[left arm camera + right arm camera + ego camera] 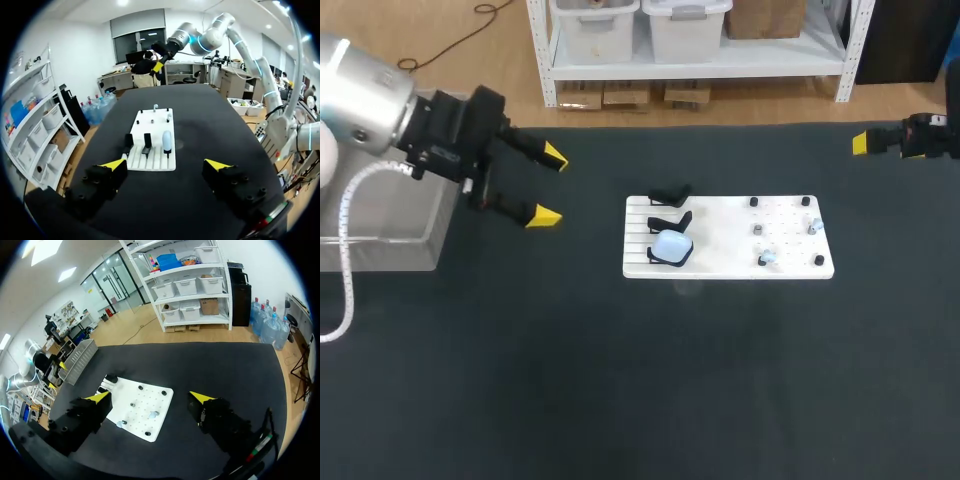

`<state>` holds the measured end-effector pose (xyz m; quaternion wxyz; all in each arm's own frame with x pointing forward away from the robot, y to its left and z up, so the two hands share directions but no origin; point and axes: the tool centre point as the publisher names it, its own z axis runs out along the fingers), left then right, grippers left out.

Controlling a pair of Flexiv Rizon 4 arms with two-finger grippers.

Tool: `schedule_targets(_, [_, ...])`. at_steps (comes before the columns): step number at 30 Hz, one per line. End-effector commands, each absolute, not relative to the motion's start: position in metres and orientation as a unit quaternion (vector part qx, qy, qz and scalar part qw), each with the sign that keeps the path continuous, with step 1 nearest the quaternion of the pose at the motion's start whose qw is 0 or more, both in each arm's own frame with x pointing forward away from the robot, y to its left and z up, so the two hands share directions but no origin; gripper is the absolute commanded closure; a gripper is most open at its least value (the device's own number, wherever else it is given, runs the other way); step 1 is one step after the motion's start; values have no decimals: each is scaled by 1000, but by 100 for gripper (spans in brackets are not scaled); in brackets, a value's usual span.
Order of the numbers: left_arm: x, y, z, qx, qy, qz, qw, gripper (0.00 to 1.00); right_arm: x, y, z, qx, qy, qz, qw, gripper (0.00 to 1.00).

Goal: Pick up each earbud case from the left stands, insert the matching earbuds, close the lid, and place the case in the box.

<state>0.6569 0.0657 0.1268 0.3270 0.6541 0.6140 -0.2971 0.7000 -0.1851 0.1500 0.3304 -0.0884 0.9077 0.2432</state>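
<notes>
Evidently the pale blue earbud case [672, 245] sits propped in one of three black stands [671, 220] on the white board [720, 268], offered up for grasping, with the earbuds [769, 258] on pegs alongside. The left claw [553, 186] hangs wide open near the clear box [380, 235], and the right claw [150, 397], also open, hovers at the counter [620, 400] edge. I see nothing in the way between them and the case.

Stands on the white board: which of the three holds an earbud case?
The stand nearest the robot: a pale blue case sits in it; the other two are empty.
</notes>
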Motion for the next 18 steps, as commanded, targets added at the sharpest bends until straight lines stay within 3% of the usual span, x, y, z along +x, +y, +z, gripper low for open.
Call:
schedule_targets(1, [656, 63, 115, 656, 610, -304, 325, 0, 700, -185, 150, -88, 908, 243, 330, 0])
schedule_targets(18, [651, 57, 108, 648, 606, -321, 330, 0, 700, -185, 150, -88, 908, 243, 330, 0])
